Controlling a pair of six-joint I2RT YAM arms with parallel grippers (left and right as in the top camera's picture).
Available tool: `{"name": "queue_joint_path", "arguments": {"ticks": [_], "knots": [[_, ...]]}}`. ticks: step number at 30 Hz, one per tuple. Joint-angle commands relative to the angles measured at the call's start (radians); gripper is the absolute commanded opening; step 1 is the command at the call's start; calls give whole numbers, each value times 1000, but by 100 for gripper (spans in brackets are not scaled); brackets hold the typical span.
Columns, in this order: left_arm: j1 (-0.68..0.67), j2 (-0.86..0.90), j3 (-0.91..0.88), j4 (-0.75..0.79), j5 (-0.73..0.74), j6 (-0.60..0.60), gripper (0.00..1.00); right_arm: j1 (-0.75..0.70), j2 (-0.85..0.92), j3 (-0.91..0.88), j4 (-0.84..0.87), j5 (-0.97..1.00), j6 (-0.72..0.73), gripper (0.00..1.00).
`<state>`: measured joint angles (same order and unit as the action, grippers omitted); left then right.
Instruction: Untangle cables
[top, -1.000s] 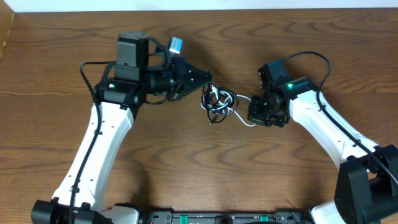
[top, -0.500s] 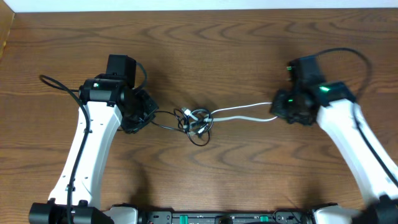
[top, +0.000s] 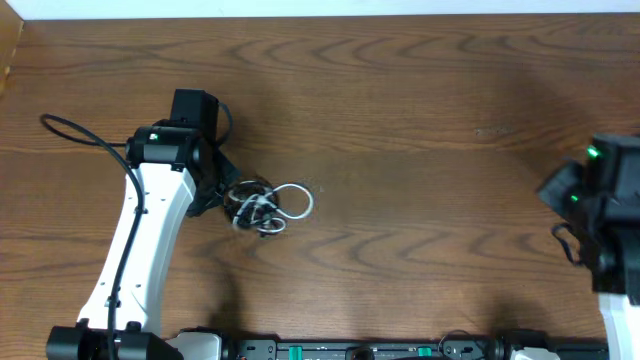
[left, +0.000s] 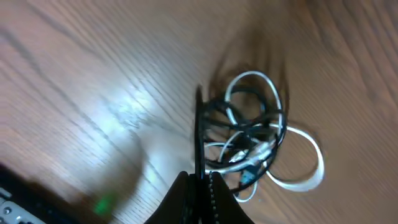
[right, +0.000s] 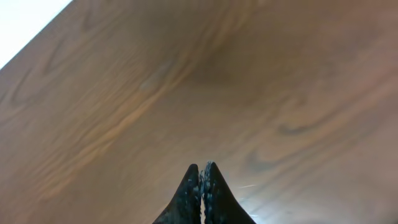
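Left gripper pinches blurred cables | right gripper closed | right arm cropped

Table was brown wood with bold grain, smooth and faintly glossy under light, cables had smooth black and white plastic sheaths, left arm had a glossy white plastic shell, left pincer was matt black, right pincer was matt black with pale scuffed tips

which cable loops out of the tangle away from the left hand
The white cable: its pale loop sticks out alone, while the black cables sit bunched by the left hand.
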<state>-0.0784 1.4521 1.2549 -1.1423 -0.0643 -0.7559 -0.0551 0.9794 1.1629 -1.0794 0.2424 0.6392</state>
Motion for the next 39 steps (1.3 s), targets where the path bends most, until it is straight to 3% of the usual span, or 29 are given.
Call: {"name": "queue_joint_path", "arguments": {"ticks": [1,3,5,8,11,14,18,22,28,32,39], "knots": [[6,-4,9,-4,-56,-54,8,-60,-28,1,-27,32,-10,2],[6,-4,9,6,20,-44,7,-72,-28,1,-32,-43,-40,2],[5,-4,9,52,170,67,7,-71,-16,0,-31,-129,-79,1],[3,-5,9,146,492,270,7,-70,10,0,-27,-227,-81,8],[3,-5,9,236,841,391,8,-69,50,0,-21,-343,-108,13],[3,-5,9,340,1164,454,8,-60,97,0,-19,-475,-167,19],[3,-5,10,607,1611,410,8,-45,164,0,-20,-599,-236,25],[2,-19,14,817,1625,161,7,-21,231,0,-14,-682,-256,37],[-2,-64,14,986,1618,-8,8,53,303,0,30,-756,-282,61],[-4,-96,14,999,1566,-64,7,120,335,0,81,-800,-282,78],[-56,-121,14,998,1505,-99,8,269,361,0,232,-882,-282,89]]}}
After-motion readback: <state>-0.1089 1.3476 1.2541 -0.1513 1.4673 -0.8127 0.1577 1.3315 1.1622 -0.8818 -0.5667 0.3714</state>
